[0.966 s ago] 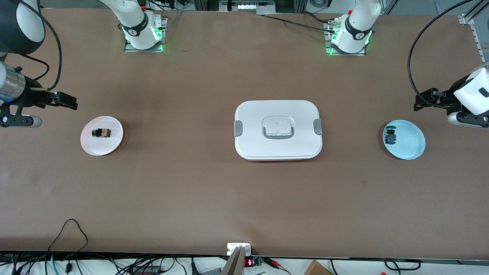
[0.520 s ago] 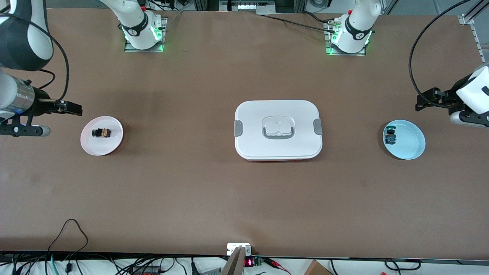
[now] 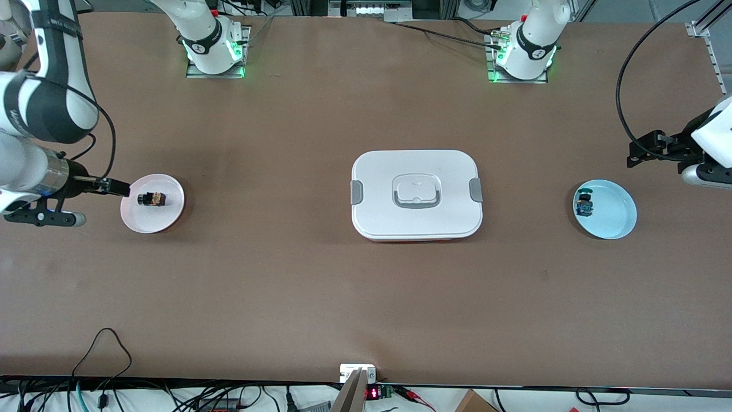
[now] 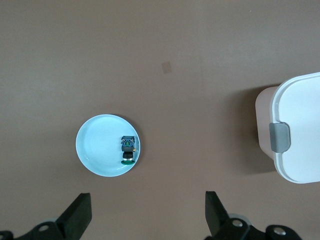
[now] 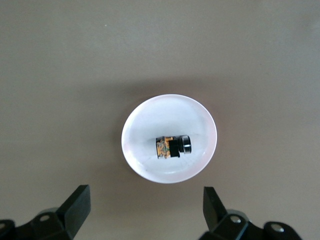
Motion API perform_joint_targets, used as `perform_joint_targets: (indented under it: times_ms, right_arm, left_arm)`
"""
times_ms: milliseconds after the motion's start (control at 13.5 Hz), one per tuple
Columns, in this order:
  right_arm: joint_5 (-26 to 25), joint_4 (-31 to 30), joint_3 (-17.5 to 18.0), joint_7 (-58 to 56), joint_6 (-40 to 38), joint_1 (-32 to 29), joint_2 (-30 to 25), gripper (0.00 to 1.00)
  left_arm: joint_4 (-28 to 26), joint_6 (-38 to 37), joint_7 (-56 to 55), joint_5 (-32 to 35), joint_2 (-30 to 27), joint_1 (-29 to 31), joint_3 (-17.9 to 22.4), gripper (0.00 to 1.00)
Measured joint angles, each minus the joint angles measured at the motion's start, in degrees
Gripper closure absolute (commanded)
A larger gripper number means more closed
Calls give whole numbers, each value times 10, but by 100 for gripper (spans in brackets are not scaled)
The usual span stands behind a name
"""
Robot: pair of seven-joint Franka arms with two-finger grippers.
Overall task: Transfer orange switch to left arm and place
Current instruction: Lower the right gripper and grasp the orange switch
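Note:
The orange switch (image 3: 151,198) lies on its side on a small white plate (image 3: 166,216) toward the right arm's end of the table. It also shows in the right wrist view (image 5: 172,146), on the plate (image 5: 165,112). My right gripper (image 3: 118,186) is open and empty, over the table just beside the plate's rim; the right wrist view (image 5: 146,207) shows its jaws wide apart. The white box (image 3: 417,194) sits in the table's middle. My left gripper (image 3: 639,151) is open and empty over the table near a light blue plate (image 3: 617,214).
A small blue-and-black switch (image 3: 584,204) lies on the blue plate; both show in the left wrist view, the switch (image 4: 128,149) and the plate (image 4: 97,145). The box's end with a grey clip (image 4: 279,136) shows there too. Cables hang at the table's edge nearest the camera.
My right gripper has moved from over bare table to the white plate's rim, closer to the orange switch. My left gripper has drifted slightly away from the blue plate.

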Motion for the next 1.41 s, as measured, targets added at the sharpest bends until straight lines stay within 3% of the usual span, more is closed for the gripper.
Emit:
perform_joint_targets:
  times_ms: [446, 1115, 1412]
  right_arm:
    - [0, -131, 0, -12, 156, -11, 6, 0]
    - [-1, -186, -1, -69, 260, -40, 65, 0]
    - [-6, -194, -1, -100, 272, -40, 71, 0]
  left_arm:
    - [0, 11, 0, 0, 0, -3, -13, 0]
    - [0, 10, 0, 0, 3, 2, -16, 0]
    - [0, 3, 0, 0, 7, 6, -14, 0]
